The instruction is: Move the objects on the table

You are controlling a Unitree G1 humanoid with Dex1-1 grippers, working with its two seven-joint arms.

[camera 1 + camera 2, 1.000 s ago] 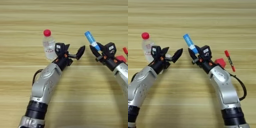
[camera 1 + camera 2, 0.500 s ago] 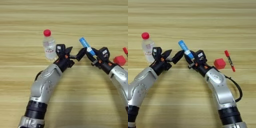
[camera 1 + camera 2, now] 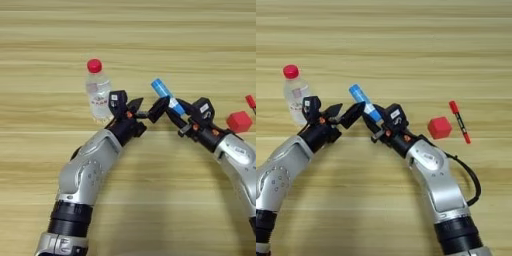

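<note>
Blue tube with a white end, tilted, up over the middle of the wooden table. Pinched at its lower end by the right gripper, fingers closed tight on it. Left gripper right beside, fingers spread wide with nothing between them, one fingertip nearly touching the tube. Both silver arms bent in from the near edge, meeting in the middle. Clear bottle with a red cap standing upright just behind the left gripper. Small red cube and red-and-black marker lying off to the right.
</note>
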